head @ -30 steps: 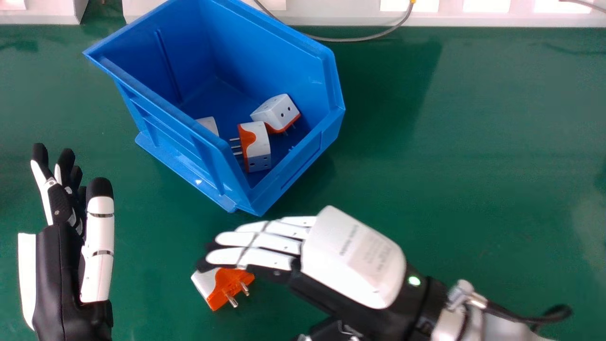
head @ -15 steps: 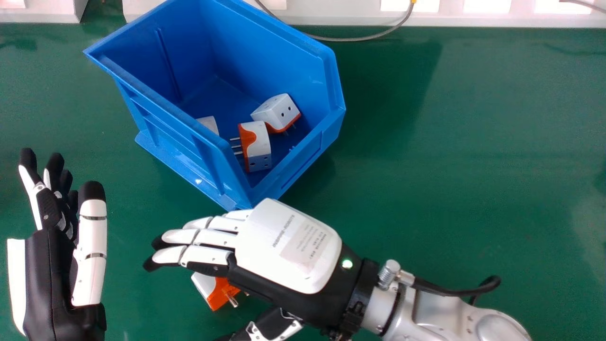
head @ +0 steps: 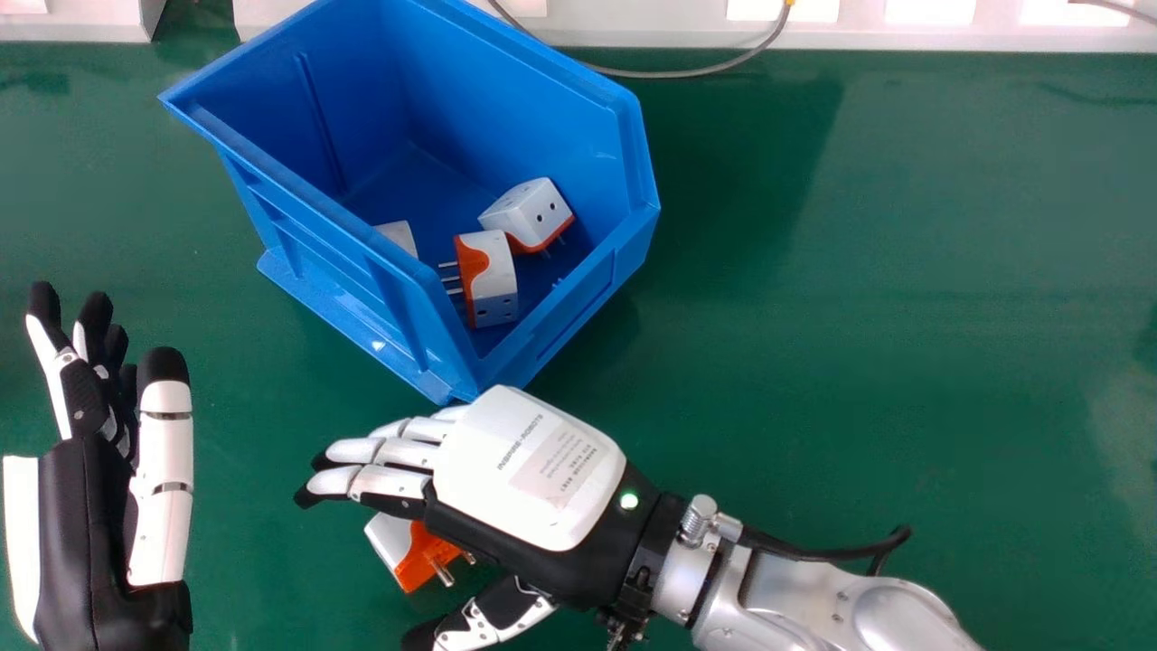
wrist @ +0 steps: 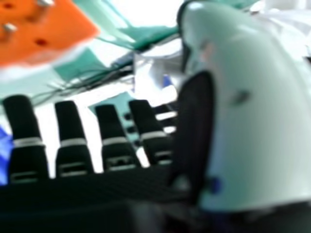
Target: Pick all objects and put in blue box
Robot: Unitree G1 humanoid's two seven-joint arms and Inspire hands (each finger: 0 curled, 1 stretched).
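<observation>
In the head view my right hand [head: 533, 470] is open over the green table, its palm side partly covering a white and orange plug adapter [head: 414, 551]. The adapter lies between its fingers and thumb, not gripped. From the right hand view, the hand [wrist: 114, 131] has its fingers extended, and the adapter's orange face [wrist: 48, 31] is close by. My left hand [head: 86, 524] stays open at the head view's left edge. Behind the right hand stands the blue box [head: 325, 271], holding a white adapter [head: 526, 215], a second one [head: 493, 276] and a partly hidden third [head: 398, 237].
The green table [head: 904, 316] extends to the right of the box. A grey cable [head: 696, 72] runs along the far edge beside a white frame [head: 868, 34].
My right hand has moved left over the adapter, then slightly back with its fingers opening a little. My left hand has shifted a bit to the left. The adapter has not moved.
</observation>
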